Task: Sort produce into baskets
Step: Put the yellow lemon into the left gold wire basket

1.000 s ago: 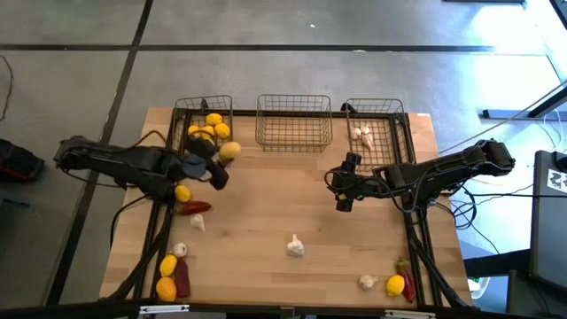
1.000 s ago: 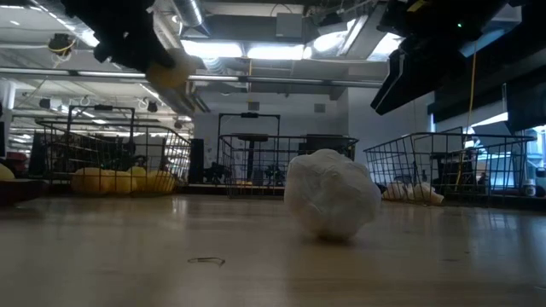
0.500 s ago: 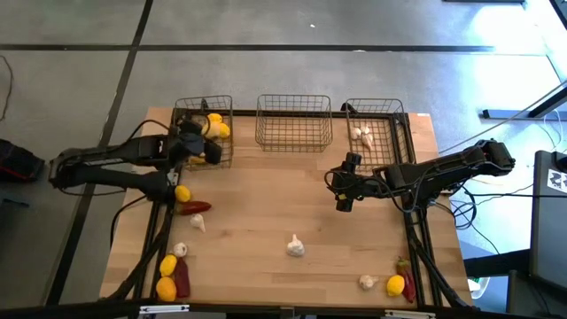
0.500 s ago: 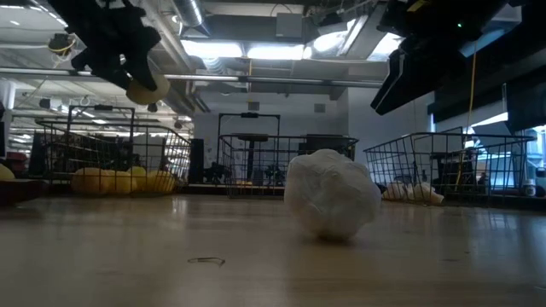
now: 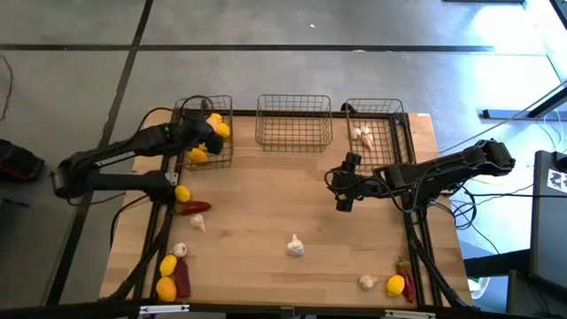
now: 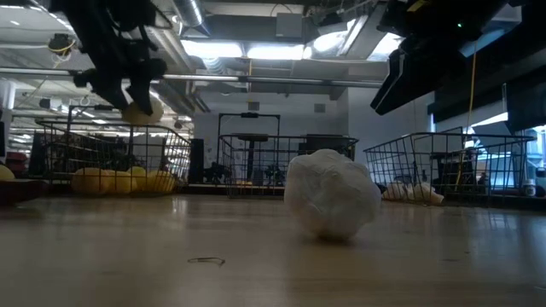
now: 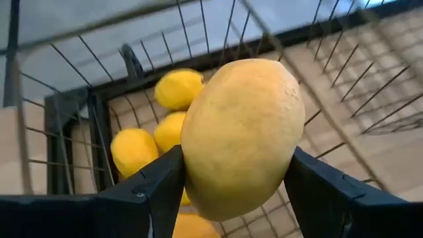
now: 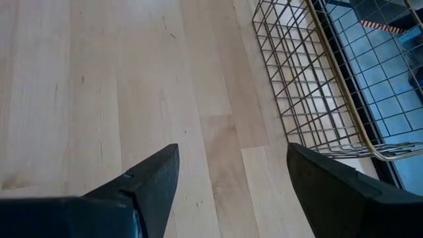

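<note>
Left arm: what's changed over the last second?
The left hand, shut on a lemon, carried it from over the table in front of the left basket to above that basket, where other lemons lie. No release. The right hand stayed open over the table; the loose produce did not move.

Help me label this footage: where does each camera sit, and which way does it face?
High: overhead, straight down on table, both arms.
Low: table height, level past a garlic bulb toward the baskets; arms overhead.
Left wrist: on the left arm, facing the left basket; left gripper holds a lemon.
Right wrist: on the right arm, facing bare table; right gripper open.
Shared: the held lemon shows in low and left wrist.
</note>
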